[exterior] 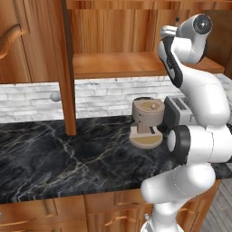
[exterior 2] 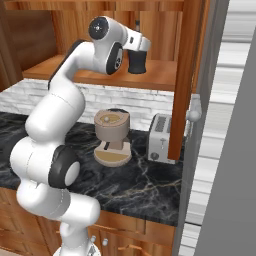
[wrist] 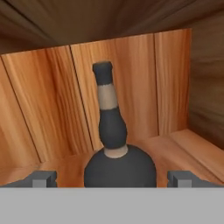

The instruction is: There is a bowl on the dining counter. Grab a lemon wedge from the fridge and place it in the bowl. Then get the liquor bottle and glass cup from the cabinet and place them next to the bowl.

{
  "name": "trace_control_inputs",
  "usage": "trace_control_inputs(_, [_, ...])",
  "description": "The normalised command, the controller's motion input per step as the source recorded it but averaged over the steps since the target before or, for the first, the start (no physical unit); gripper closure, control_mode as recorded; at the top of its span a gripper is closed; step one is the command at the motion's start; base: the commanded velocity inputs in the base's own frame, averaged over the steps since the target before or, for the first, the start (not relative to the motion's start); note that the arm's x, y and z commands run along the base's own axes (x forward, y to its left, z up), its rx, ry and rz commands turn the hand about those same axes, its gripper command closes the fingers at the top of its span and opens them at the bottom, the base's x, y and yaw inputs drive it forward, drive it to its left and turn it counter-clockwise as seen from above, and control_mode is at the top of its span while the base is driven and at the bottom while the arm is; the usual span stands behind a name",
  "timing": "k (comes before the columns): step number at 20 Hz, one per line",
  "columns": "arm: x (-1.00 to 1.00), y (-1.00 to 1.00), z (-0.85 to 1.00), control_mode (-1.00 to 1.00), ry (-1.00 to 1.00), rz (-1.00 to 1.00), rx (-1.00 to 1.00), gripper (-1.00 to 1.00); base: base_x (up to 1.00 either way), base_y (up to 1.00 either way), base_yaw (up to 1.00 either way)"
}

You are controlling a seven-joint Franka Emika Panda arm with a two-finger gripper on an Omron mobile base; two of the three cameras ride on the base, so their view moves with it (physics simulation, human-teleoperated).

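Left base view: the white arm reaches up into the open wooden cabinet (exterior: pixel 136 63) above the black marble worktop (exterior: pixel 54 154).

Right base view: the gripper (exterior 2: pixel 137 64) hangs over the shelf edge.

Hand view: the dark round-bodied liquor bottle (wrist: pixel 114 148) stands upright between wide-spread fingertips (wrist: pixel 43 178), untouched, with free shelf on both sides.

Liquor bottle (wrist: pixel 114 144) stood upright on the cabinet shelf (wrist: pixel 192 151), right between the gripper's (wrist: pixel 113 178) spread fingertips (wrist: pixel 43 178), back wall behind.

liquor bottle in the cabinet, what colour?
The liquor bottle is dark grey-black, with a tan neck band. Hand view shows it best.
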Motion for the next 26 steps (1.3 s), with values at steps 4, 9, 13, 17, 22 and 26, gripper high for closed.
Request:
trace_control_inputs(4, [0.52, -0.04, 0.00, -1.00, -0.03, 0.00, 0.00, -1.00, 0.00, 0.00, 0.00])
trace_control_inputs(9, [0.49, -0.13, 0.00, -1.00, -0.02, 0.00, 0.00, -1.00, 0.00, 0.00, 0.00])
trace_control_inputs(13, [0.41, -0.23, 0.00, -1.00, -0.06, 0.00, 0.00, -1.00, 0.00, 0.00, 0.00])
trace_control_inputs(17, [0.31, -0.17, 0.00, -1.00, -0.08, 0.00, 0.00, -1.00, 0.00, 0.00, 0.00])
trace_control_inputs(22, [0.25, -0.03, 0.00, -1.00, -0.06, 0.00, 0.00, 1.00, 0.00, 0.00, 0.00])
trace_control_inputs(26, [-0.08, -0.02, 0.04, -1.00, -0.13, 0.01, 0.00, 1.00, 0.00, 0.00, 0.00])
